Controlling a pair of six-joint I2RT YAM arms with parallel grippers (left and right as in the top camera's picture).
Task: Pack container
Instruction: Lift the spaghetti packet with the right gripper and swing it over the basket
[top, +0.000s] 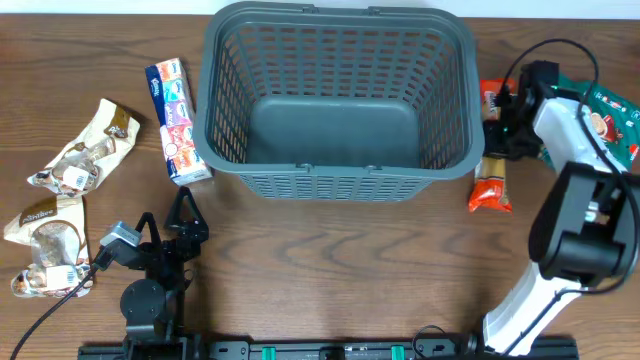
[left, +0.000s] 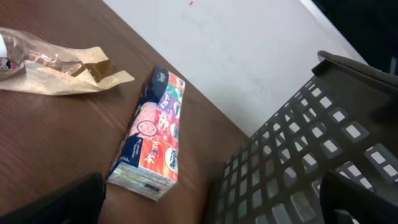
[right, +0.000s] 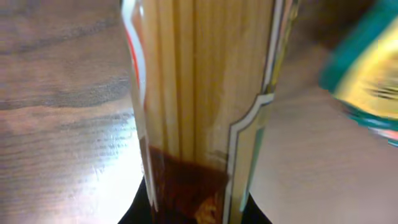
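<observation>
My right gripper (top: 503, 112) is clenched nearly flat on the middle of a long orange-red packet (top: 490, 172). In my right wrist view, pale sticks show through its clear window, and the wrapper runs straight up from between my dark fingers. The packet lies lengthwise just beside the right wall of the container (top: 330, 182), which is a big dark grey lattice basket standing upright at the middle of the far side of the wooden table (top: 350, 265). A green packet (top: 612, 118) lies just right of my right arm.

My left gripper (top: 184, 212) is released, jaws spread wide and holding nothing, near the basket's front left corner. Ahead of it a colourful flat pack (left: 152, 134) lies just beside the basket's left wall. Two tan snack bags (top: 85, 150) lie further left.
</observation>
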